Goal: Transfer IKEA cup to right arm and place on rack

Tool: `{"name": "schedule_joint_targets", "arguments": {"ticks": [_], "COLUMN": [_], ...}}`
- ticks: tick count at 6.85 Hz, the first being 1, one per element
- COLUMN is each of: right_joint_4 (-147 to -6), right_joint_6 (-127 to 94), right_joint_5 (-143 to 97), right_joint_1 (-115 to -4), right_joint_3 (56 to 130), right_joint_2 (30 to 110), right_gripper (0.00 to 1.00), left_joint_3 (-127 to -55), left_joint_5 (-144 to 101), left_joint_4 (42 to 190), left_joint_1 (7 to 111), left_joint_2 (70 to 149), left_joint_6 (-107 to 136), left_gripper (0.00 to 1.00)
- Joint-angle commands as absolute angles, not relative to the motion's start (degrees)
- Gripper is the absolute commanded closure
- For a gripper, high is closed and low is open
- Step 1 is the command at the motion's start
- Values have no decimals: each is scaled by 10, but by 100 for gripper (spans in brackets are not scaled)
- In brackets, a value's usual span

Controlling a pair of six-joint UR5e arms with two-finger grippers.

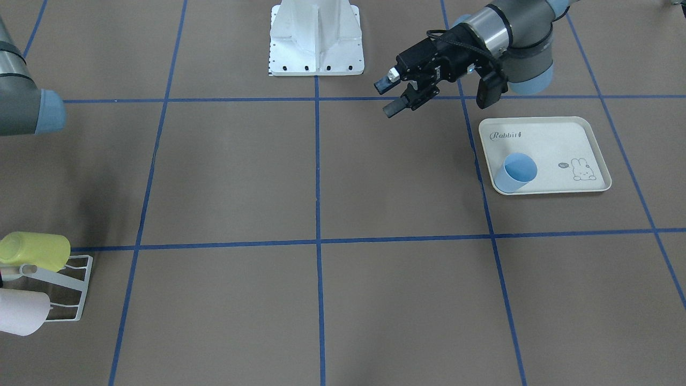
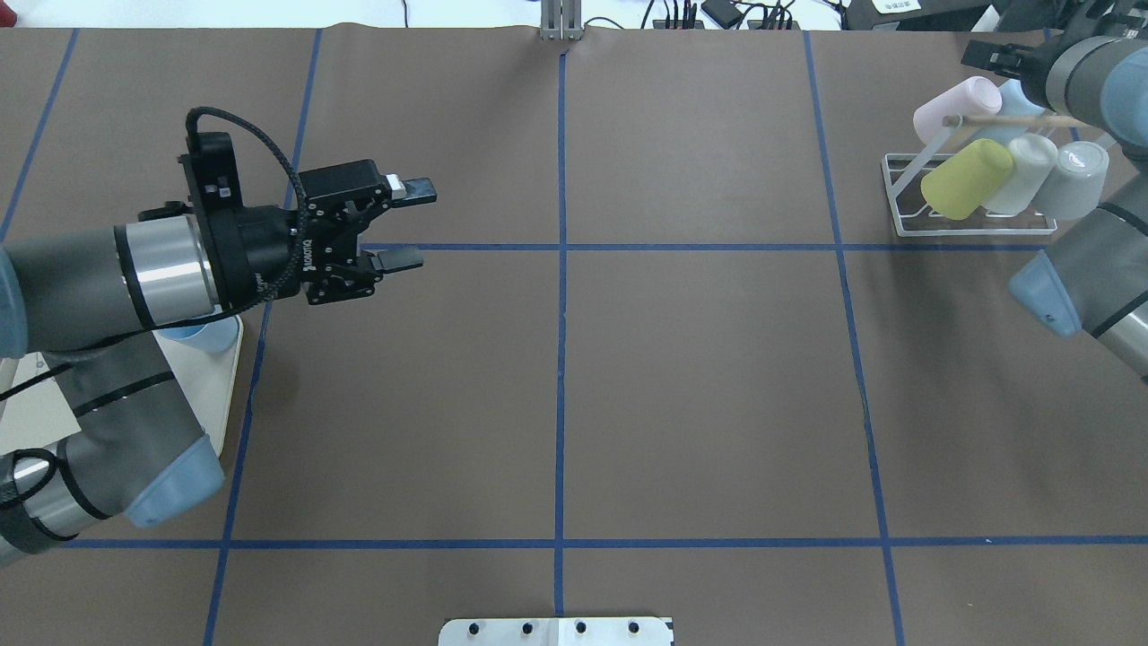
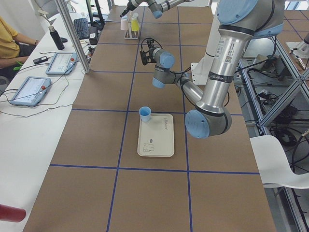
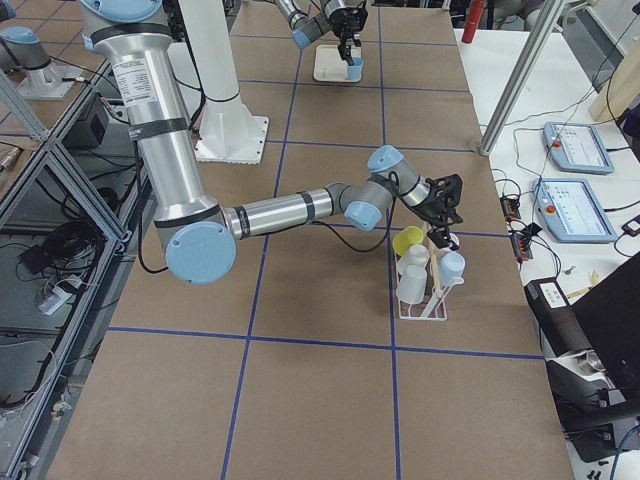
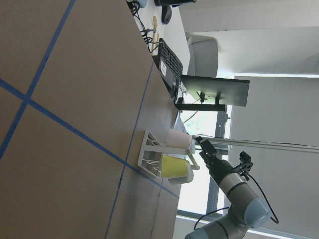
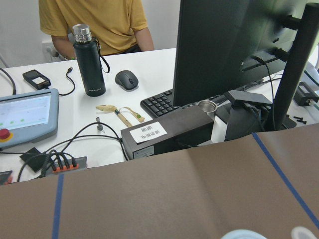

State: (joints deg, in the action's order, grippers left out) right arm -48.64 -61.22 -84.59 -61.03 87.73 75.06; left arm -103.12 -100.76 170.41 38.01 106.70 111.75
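A light blue IKEA cup [image 1: 515, 172] stands upright at the corner of the cream rabbit-printed tray [image 1: 557, 139]. In the overhead view, my left arm covers most of the cup [image 2: 203, 334]. My left gripper [image 1: 389, 95] hovers open and empty over the table, beyond the tray, fingers level [image 2: 408, 224]. The white wire rack [image 2: 964, 224] sits at the far right and holds several cups on its prongs. My right gripper [image 4: 442, 212] hangs close above the rack beside the pink cup [image 5: 178, 140]. Its fingers are open.
The white robot base plate [image 1: 316, 40] stands at the table's near-middle edge. Blue tape lines grid the brown table [image 2: 700, 386]. Past the rack is a desk with a monitor [image 6: 234, 55], a keyboard, a black bottle and a seated person.
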Motion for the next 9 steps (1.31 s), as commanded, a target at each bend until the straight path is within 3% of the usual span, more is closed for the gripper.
{"name": "schedule_joint_targets", "arguments": {"ticks": [1,4,7,9], "right_joint_4": [-489,-488,-483,-483], "right_joint_6": [-612,-624,-686,-686], "right_joint_5": [-867,-960,-961,-960], "right_joint_1": [-610,-569,-480,-468], "right_joint_3": [955,1062,1071,1074], "right_joint_2": [794,852,853,853], "right_gripper": [0,0,0,0], "left_joint_3": [-1037,-1029,-1084,-1048], "left_joint_5": [-1032,-1029,-1043,-1055], "left_joint_4": [1690,1595,1329,1358], "left_joint_1": [426,503,502,501], "left_joint_2": [968,846,867,866], "left_joint_6": [911,540,509,513], "left_gripper": [0,0,0,0]}}
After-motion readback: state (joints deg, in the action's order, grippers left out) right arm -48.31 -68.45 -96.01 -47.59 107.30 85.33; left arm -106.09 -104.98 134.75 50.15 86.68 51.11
